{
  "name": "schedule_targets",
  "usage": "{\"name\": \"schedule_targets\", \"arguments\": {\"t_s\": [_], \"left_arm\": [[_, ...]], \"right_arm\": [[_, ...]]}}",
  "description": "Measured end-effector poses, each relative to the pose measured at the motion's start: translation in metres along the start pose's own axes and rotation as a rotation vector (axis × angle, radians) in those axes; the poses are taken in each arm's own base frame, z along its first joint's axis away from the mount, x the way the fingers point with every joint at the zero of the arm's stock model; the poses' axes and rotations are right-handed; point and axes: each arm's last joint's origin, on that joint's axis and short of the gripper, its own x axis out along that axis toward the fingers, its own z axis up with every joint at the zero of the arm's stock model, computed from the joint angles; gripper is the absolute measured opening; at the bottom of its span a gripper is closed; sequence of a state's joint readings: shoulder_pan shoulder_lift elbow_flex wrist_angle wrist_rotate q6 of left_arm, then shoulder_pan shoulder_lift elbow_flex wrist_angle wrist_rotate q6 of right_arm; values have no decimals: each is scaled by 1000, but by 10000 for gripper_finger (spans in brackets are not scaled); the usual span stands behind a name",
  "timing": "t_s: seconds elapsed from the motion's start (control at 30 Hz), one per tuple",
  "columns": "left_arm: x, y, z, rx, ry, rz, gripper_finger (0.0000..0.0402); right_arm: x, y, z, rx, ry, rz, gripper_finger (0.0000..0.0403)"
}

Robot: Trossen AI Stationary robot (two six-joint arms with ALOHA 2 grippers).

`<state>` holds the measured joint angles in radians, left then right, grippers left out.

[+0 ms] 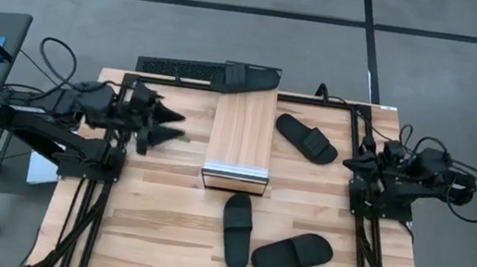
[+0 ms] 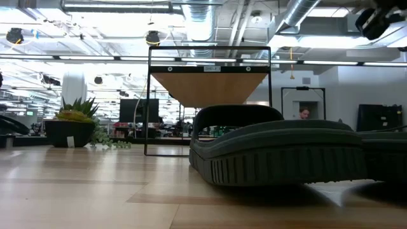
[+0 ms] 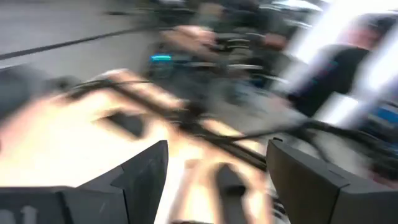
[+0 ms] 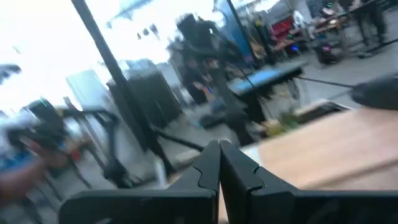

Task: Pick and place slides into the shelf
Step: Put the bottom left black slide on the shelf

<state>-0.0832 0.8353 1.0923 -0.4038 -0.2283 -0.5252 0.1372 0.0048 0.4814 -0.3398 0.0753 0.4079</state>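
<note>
High view: shelf (image 1: 241,136) at table centre, light wood top, silvery front edge. Four black slides — one (image 1: 253,77) at shelf's far end, overhanging table edge beside keyboard (image 1: 180,69); one (image 1: 306,137) on table right of shelf; two in front of shelf, upright one (image 1: 237,230) and angled one (image 1: 292,253), close together. Left gripper (image 1: 168,125) left of shelf, fingers spread, holding nothing. Right gripper (image 4: 219,163) at right table edge — fingers pressed together, empty. Low view: slide sole (image 2: 280,154) fills foreground.
</note>
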Motion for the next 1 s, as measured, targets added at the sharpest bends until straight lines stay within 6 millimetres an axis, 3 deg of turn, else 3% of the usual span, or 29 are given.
{"name": "schedule_targets", "arguments": {"t_s": [0.1,0.23,0.57,0.9,1.0], "left_arm": [[-16,9,-13,-51,-69,251,258],[-29,13,-31,-51,-192,344,258],[-16,9,-106,170,-230,147,258],[-8,36,-172,5,-145,133,258],[-7,44,-184,-45,-147,168,258]], "right_arm": [[0,2,5,40,-54,25,0],[0,4,10,42,-103,47,0],[0,6,14,-2,-141,60,0],[2,6,13,-5,-129,50,0],[6,4,9,-8,-86,32,0]]}}
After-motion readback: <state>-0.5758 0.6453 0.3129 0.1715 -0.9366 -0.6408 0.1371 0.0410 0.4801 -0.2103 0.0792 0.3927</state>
